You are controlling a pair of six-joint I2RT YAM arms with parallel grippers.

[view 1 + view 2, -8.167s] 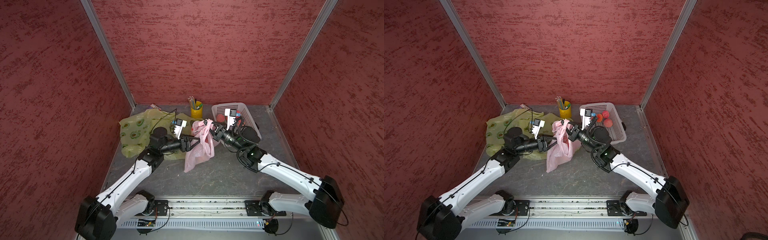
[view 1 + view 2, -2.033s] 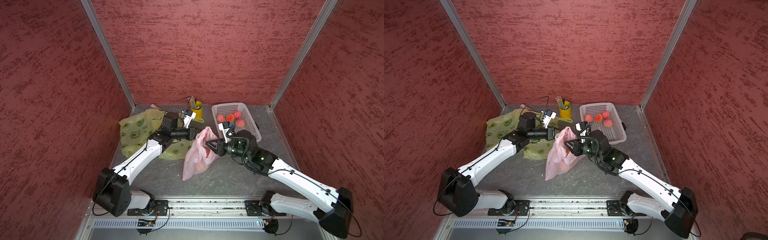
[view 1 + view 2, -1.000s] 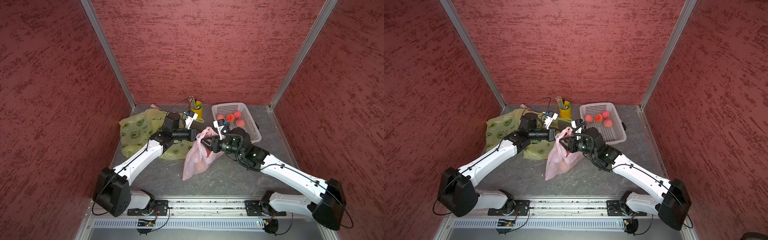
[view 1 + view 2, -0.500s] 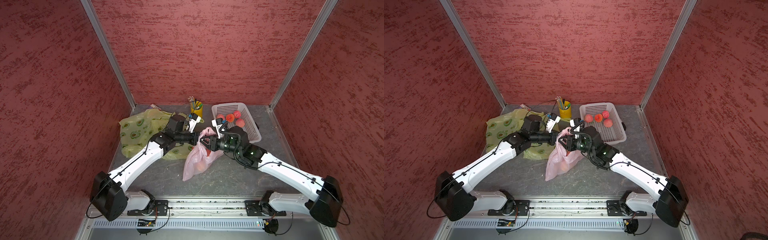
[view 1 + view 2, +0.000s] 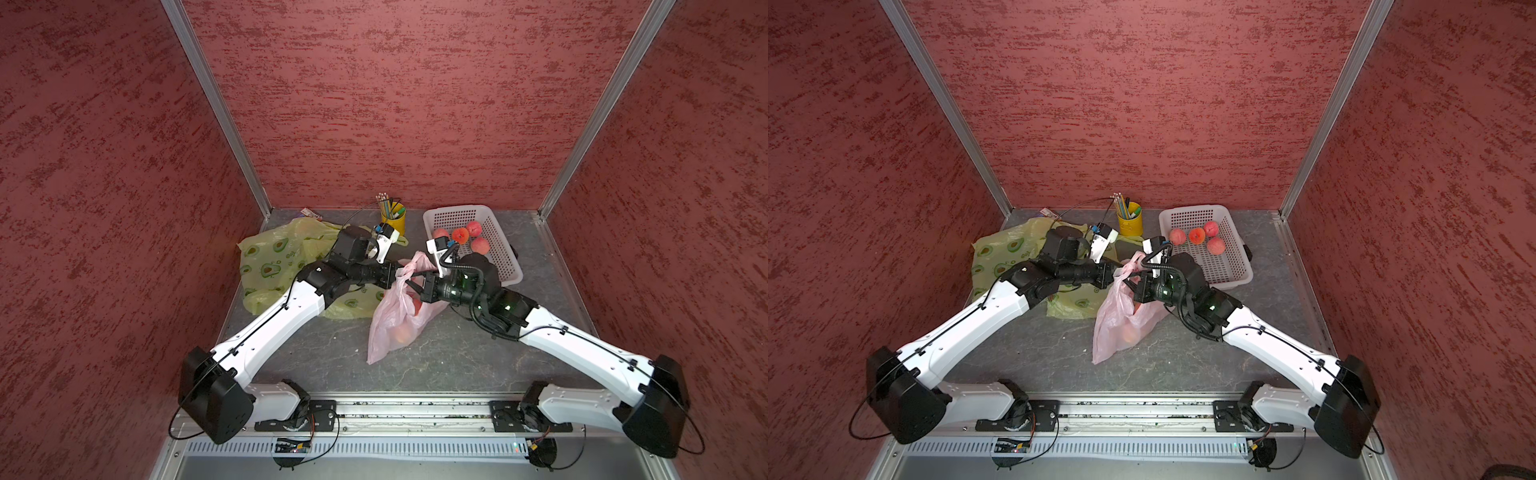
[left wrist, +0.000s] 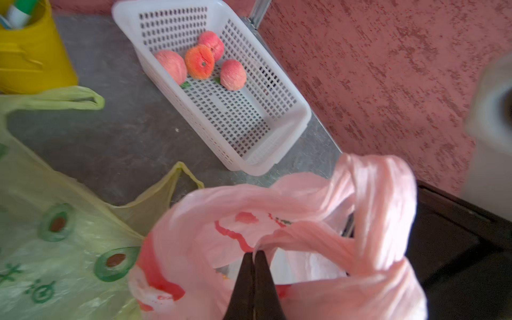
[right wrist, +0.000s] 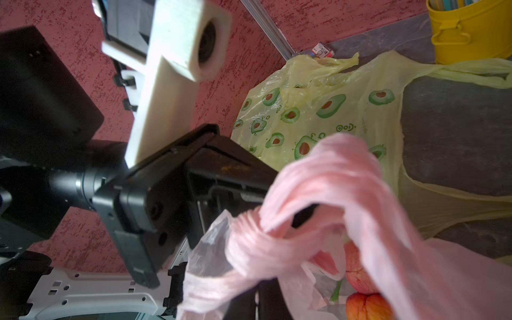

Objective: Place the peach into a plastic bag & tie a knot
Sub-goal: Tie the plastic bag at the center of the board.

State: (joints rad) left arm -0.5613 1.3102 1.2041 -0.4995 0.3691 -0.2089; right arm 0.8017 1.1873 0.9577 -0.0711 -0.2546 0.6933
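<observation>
A robot test cell in a lab: red textured wall panels (image 5: 395, 104) box in a grey surface (image 5: 457, 357) between aluminium corner posts (image 5: 219, 112), and two white-and-black robot arms (image 5: 282, 320) are mounted on a metal rail (image 5: 415, 411) along its open front.

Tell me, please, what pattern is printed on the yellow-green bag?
The yellow-green bag shows avocados; clearest in right wrist view.

The pink bag (image 5: 390, 320) is thin, translucent, crinkled plastic film, and so is the avocado-print bag (image 5: 270, 253) at ten o'clock. The basket (image 5: 505, 257) at two o'clock is white perforated plastic, faintly glossy. The table (image 5: 415, 365) is matt grey and stone-veined. The walls (image 5: 395, 104) are rough red plaster; the corner posts (image 5: 218, 109) are brushed metal.
</observation>
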